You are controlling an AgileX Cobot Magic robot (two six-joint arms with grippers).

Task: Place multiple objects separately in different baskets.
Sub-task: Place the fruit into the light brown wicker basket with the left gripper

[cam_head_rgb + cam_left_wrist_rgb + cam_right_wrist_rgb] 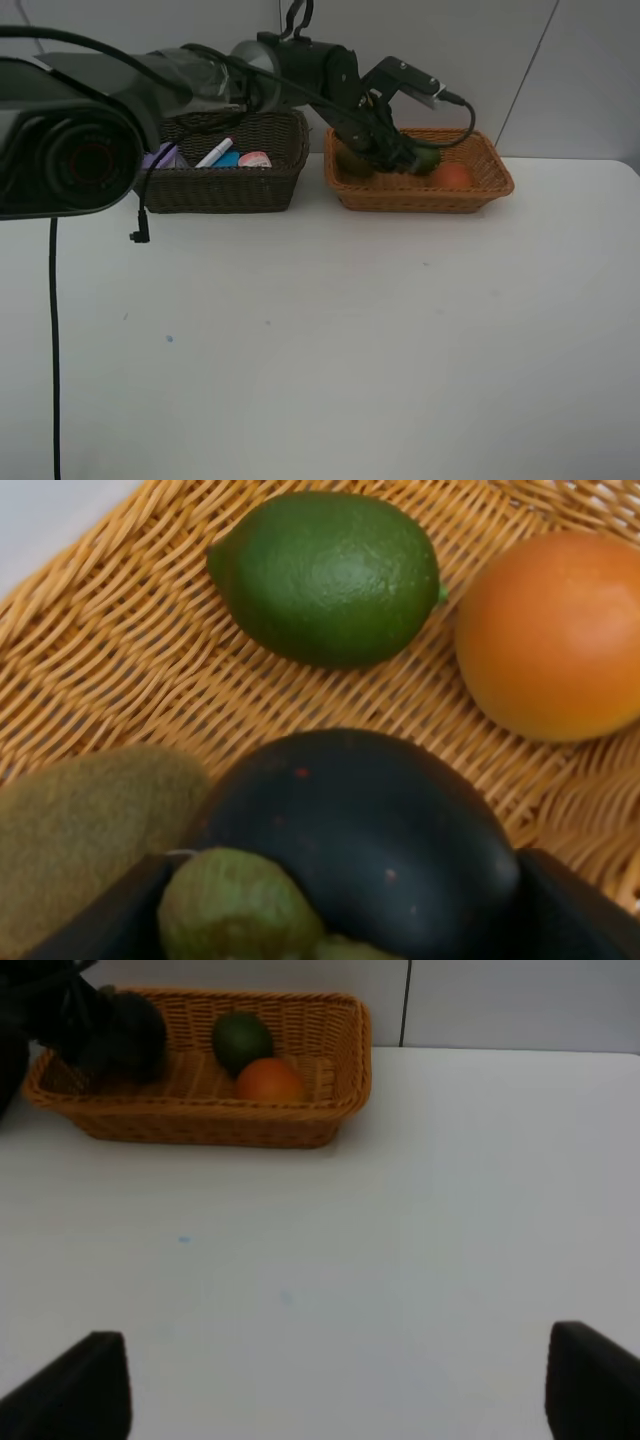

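Note:
The light orange-tan basket (420, 198) (200, 1125) holds the brown kiwi (350, 163) (90, 830), the green lime (425, 160) (330, 575) (242, 1038) and the orange-red fruit (455, 175) (560, 635) (268, 1080). My left gripper (395, 155) (340, 920) reaches down into this basket and is shut on the dark mangosteen (350, 830) (125, 1035), low over the weave beside the kiwi. In the dark brown basket (220, 190) lie the purple-lidded tub (160, 157), white marker (213, 153), blue block (227, 159) and pink bottle (254, 159). My right gripper (340, 1390) hangs open over bare table, holding nothing.
Both baskets stand side by side at the back of the white table (350, 330), near the wall. My left arm fills the upper left of the high view, and a black cable (54, 350) hangs down from it.

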